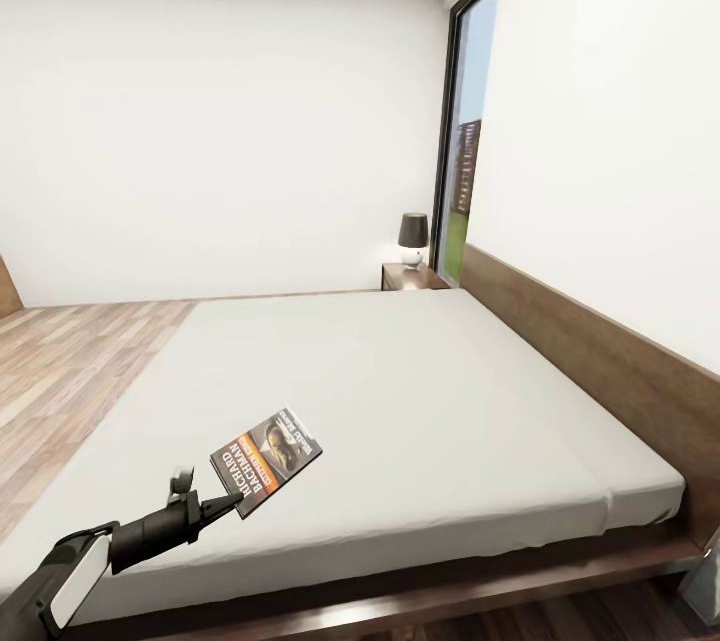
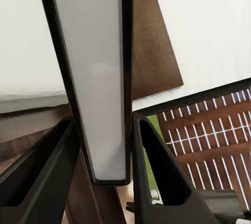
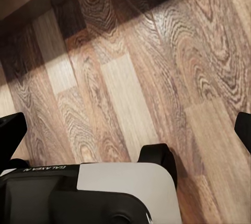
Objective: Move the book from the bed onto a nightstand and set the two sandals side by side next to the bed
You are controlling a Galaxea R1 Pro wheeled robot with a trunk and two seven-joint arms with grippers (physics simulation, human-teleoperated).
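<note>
Head view: left pincer (image 1: 228, 502) grasping book (image 1: 267, 460) by edge, dark cover, orange band, above bed (image 1: 400, 391); right pincer state unclear.

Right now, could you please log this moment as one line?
left claw: shut on book | book: lifted above bed | nightstand: far corner | right claw: open

Large low platform bed (image 1: 600, 366): dark brown wooden frame and headboard, plain pale grey-white mattress with a bare, smooth top. Bed stands on a light wood-plank floor (image 1: 70, 361), planks darker along the near frame edge. Low boxy dark brown wooden nightstand (image 1: 405, 277) sits on the floor at the bed's far corner, touching or just beside it; a small lamp with a dark shade (image 1: 413, 237) stands on its top.
</note>
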